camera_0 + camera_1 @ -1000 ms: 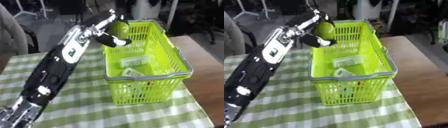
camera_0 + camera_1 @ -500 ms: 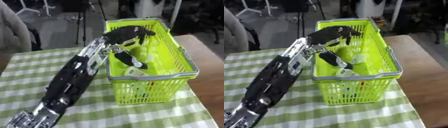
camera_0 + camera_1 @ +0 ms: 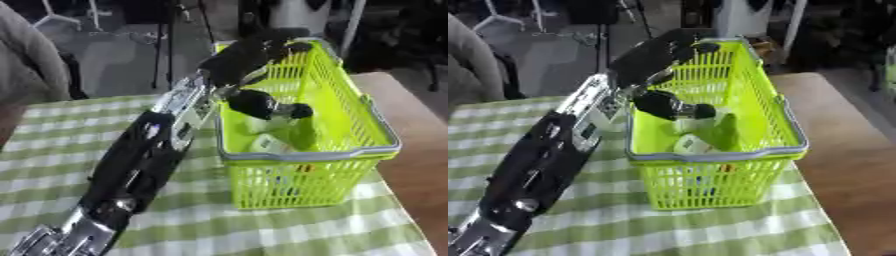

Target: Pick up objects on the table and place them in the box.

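My left arm reaches from the lower left up to a lime-green plastic basket [image 3: 306,156] with a grey rim. My left hand [image 3: 241,55] hovers open over the basket's left side, its fingers stretched toward the far wall and its thumb [image 3: 262,105] pointing down into the basket. Under the thumb a green rounded object [image 3: 302,132] lies inside the basket, apart from the hand. Beside it are pale white items [image 3: 267,145], and something reddish shows through the front mesh. The right hand appears in no view.
The basket stands on a green-and-white checked cloth [image 3: 52,165]. Bare brown tabletop [image 3: 420,150] runs along the right side. Chair legs and dark furniture stand on the floor beyond the table's far edge.
One second ago my left hand held the green object over the basket's left rim. It has opened, and the object now lies in the basket. The camera view has also shifted.
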### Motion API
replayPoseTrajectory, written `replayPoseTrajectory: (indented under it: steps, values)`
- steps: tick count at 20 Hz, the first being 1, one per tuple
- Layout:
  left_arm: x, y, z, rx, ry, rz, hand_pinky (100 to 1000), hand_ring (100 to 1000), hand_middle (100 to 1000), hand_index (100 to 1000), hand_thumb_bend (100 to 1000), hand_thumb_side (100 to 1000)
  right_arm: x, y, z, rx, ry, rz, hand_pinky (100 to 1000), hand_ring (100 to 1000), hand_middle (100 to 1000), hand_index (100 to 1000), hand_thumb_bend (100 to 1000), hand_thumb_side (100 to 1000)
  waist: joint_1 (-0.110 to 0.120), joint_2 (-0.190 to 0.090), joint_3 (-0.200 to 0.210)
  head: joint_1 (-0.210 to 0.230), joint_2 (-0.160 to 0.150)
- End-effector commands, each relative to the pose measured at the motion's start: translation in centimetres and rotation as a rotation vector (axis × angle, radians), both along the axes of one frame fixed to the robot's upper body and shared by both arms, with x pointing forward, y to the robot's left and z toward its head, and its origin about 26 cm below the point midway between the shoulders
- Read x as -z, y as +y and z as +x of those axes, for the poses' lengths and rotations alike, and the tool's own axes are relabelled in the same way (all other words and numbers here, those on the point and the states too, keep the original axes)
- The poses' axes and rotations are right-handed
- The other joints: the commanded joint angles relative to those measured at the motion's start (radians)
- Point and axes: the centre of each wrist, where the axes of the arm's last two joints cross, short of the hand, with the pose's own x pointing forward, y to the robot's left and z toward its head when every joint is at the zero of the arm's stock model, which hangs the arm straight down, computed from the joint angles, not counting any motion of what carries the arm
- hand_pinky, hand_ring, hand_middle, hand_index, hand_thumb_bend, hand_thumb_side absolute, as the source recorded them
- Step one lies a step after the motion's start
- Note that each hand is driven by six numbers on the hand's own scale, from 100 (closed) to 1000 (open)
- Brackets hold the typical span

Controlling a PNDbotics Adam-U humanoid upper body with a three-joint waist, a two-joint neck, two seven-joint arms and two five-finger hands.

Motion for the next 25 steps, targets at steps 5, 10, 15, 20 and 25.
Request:
replayPoseTrajectory:
  steps: [5, 10, 15, 20, 25]
  values:
    - [-4.6, 9.1, -8.7, 0.088, -0.030, -0.495, 750, 783, 803, 844, 614, 863, 0.1, -1.7, -0.5, 0.091, -0.001, 0.006, 600, 618, 673, 843, 100, 388, -0.023, -0.031, 0.080, -0.079, 0.027]
    - [-3.5, 15.2, -13.5, 0.010, -0.081, -0.732, 735, 777, 797, 839, 568, 852, 0.7, -2.3, -0.5, 0.129, 0.020, 0.024, 598, 618, 671, 843, 100, 395, -0.022, -0.036, 0.139, -0.106, 0.040]
    - [0.7, 17.6, -14.7, -0.072, -0.033, -0.897, 693, 745, 777, 833, 493, 872, 1.3, -2.7, -0.5, 0.155, 0.042, 0.047, 593, 615, 669, 844, 100, 408, -0.024, -0.037, 0.175, -0.117, 0.041]
    - [1.7, 18.0, -14.9, -0.093, -0.019, -0.949, 692, 745, 777, 835, 486, 886, 1.5, -2.8, -0.5, 0.165, 0.052, 0.063, 591, 615, 668, 845, 100, 412, -0.027, -0.037, 0.192, -0.124, 0.023]
    - [1.7, 17.9, -14.9, -0.090, -0.012, -0.972, 690, 743, 777, 837, 483, 892, 1.5, -2.8, -0.5, 0.167, 0.056, 0.071, 590, 615, 668, 844, 100, 415, -0.030, -0.036, 0.200, -0.135, 0.004]
